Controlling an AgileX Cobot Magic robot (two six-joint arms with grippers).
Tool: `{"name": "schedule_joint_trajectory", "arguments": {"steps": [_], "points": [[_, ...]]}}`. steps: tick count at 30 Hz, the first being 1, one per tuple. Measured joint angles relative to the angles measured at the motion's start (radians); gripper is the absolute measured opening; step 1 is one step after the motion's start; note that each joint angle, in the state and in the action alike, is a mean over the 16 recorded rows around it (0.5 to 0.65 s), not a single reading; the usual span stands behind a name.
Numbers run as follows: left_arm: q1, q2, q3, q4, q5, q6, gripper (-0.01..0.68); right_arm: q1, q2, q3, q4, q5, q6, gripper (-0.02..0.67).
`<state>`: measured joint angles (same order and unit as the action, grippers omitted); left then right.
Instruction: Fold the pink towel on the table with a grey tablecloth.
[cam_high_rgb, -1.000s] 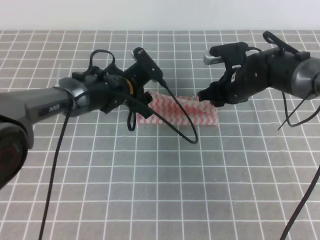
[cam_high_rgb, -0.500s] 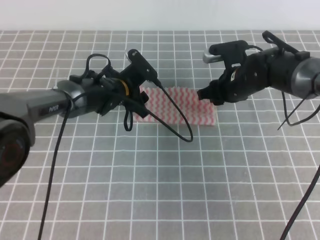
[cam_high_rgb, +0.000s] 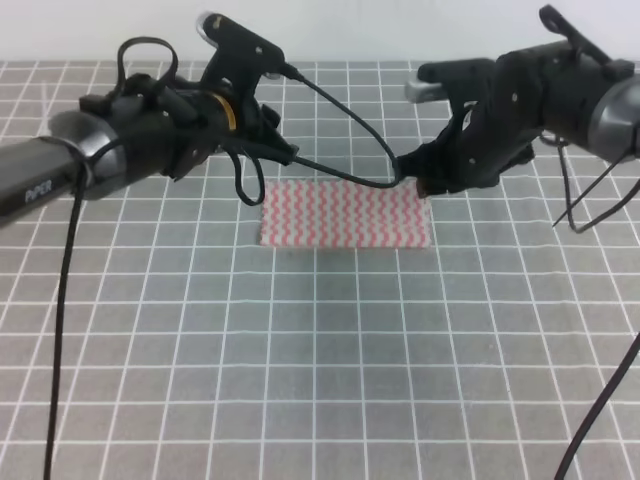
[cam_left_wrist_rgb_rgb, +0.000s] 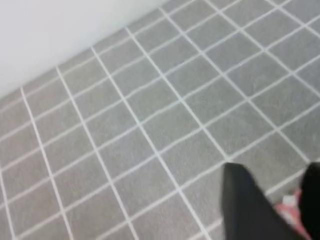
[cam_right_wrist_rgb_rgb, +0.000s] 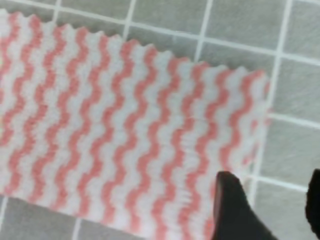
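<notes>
Pink towel (cam_high_rgb: 345, 212) flat on table with grey tablecloth (cam_high_rgb: 320, 360), folded rectangle, mid-table. Left gripper (cam_high_rgb: 262, 150) above towel's left edge, right gripper (cam_high_rgb: 420, 182) at right corner; both spread apart, pinching nothing.

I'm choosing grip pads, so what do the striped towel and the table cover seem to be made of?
The pink-and-white zigzag towel looks like thin, matte nonwoven or soft fabric: fuzzy surface, pinked edge. The grey white-gridded tablecloth looks like flat matte woven cloth, without sheen.
</notes>
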<state>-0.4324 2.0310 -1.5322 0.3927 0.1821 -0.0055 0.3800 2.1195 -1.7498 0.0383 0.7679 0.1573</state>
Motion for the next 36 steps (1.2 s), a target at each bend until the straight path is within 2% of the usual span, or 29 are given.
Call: {"name": "schedule_joint_trajectory", "arguments": {"steps": [6,11,19,23,36], "points": [[-0.007,0.008,0.000,-0.067,0.055,-0.020,0.088,0.000,0.037,-0.007,0.066,0.016,-0.001,0.313],[-0.013,0.034,0.000,-0.220,0.123,0.107,0.012,0.000,0.065,-0.007,0.106,0.018,-0.001,0.320],[-0.014,0.078,0.000,-0.531,0.202,0.384,0.001,0.000,0.081,-0.011,0.108,0.028,-0.001,0.325],[-0.014,0.095,0.000,-0.622,0.233,0.478,0.000,0.000,0.080,-0.013,0.100,0.037,-0.001,0.325],[-0.014,0.124,-0.003,-0.656,0.284,0.515,0.001,0.000,0.083,-0.015,0.094,0.058,0.003,0.324]]}}
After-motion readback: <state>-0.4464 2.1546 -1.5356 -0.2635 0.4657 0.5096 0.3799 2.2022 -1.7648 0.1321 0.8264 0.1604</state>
